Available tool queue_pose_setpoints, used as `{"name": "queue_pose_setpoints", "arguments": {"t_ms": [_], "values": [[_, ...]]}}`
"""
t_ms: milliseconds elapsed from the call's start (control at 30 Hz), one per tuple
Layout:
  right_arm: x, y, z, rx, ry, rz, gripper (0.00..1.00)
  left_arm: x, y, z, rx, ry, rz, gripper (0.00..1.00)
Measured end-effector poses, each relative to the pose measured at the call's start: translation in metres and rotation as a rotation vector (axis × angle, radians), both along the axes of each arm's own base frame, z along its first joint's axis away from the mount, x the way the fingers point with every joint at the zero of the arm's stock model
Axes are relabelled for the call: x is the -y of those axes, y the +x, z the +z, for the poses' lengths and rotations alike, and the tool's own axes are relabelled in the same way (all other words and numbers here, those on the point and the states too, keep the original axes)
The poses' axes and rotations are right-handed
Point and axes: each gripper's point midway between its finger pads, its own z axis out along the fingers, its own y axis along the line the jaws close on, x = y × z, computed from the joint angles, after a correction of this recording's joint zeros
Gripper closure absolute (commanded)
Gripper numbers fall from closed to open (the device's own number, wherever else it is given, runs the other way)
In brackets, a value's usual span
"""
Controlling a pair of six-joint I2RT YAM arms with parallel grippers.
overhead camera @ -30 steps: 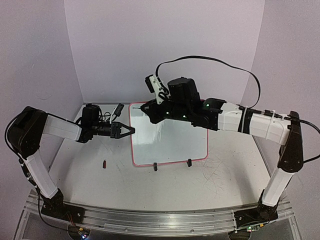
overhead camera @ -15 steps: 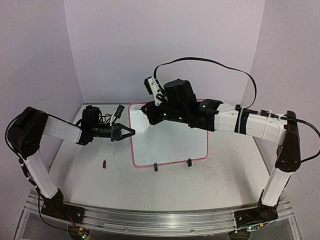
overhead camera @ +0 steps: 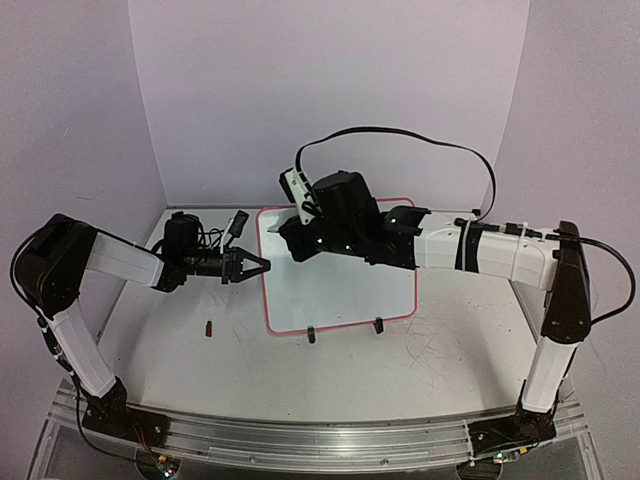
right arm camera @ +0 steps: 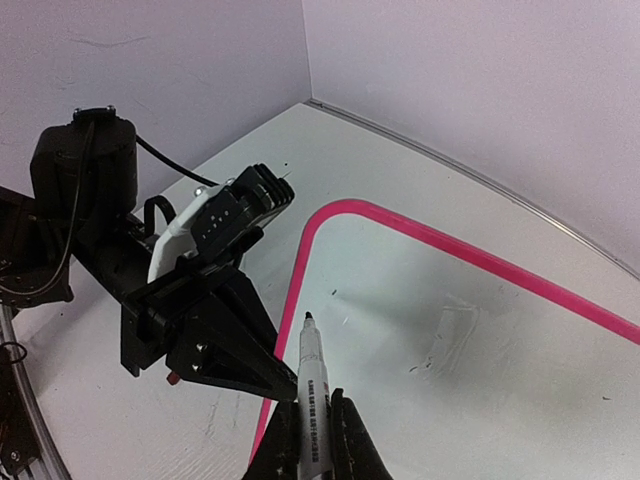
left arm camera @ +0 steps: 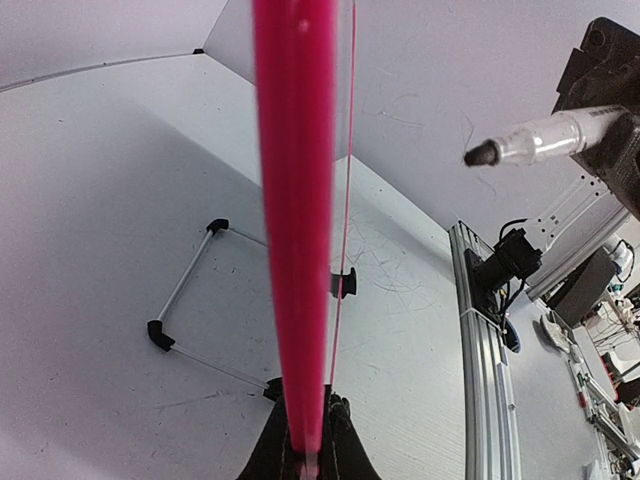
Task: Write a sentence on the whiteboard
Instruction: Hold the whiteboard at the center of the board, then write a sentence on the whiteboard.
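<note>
top external: high on the near side of the whiteboard (overhead camera: 340,290), looks down over whole counter (overhead camera: 400,370), far.
left wrist: edge-on along whiteboard's left frame (left arm camera: 295,250), very close.
right wrist: close above whiteboard's far-left corner.
shared: the left frame.

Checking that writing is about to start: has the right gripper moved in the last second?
Yes. The right gripper with the marker has moved down slightly, toward the whiteboard.

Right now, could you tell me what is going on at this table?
The left gripper is shut on the left frame edge of the whiteboard, apparently steadying it. The right gripper holds an uncapped marker with its tip by the board's far left corner. No writing is visible on the board.
</note>
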Motion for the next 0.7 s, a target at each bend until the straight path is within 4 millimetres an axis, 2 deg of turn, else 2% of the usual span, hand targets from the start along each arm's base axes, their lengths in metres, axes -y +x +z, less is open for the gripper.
{"name": "queue_pose_setpoints", "arguments": {"t_ms": [700], "values": [[-0.004, 0.012, -0.005, 0.014, -0.014, -0.041, 1.0, 0.0, 0.0, 0.0, 0.0, 0.0, -0.001, 1.0]]}}
